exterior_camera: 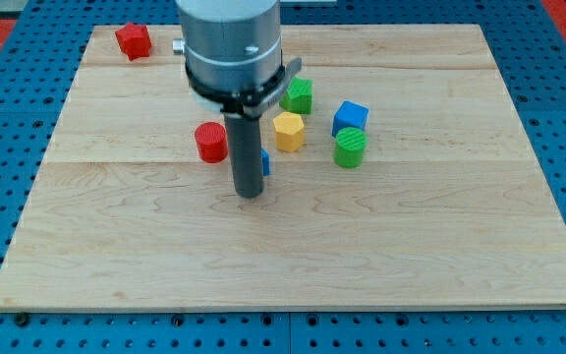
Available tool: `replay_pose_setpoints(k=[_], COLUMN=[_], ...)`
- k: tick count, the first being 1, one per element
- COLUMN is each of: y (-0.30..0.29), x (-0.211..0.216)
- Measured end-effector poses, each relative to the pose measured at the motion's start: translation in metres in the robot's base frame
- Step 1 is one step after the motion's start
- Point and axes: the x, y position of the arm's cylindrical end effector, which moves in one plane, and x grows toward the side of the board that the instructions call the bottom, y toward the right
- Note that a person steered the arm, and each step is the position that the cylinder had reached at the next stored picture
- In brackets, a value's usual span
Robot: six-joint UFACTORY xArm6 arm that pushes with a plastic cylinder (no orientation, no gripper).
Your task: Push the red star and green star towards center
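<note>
The red star lies near the board's top left corner, far from the other blocks. The green star sits right of the arm's body, just above the yellow hexagon. My tip rests on the board near its middle, below and right of the red cylinder. A small blue block shows only as a sliver behind the rod's right side, so its shape is hidden. The tip is well below the green star and far from the red star.
A blue cube and a green cylinder stand right of the yellow hexagon. The wooden board lies on a blue perforated table. The arm's grey body hides part of the board's top middle.
</note>
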Motion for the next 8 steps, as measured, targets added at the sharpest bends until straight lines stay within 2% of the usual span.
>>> replay_pose_setpoints(k=[1,2,3,4,6,7,8], y=[-0.113,-0.190,-0.203,-0.203,-0.184,-0.175,-0.102], x=[0.011,-0.054,-0.150,-0.218,-0.300,-0.310,-0.278])
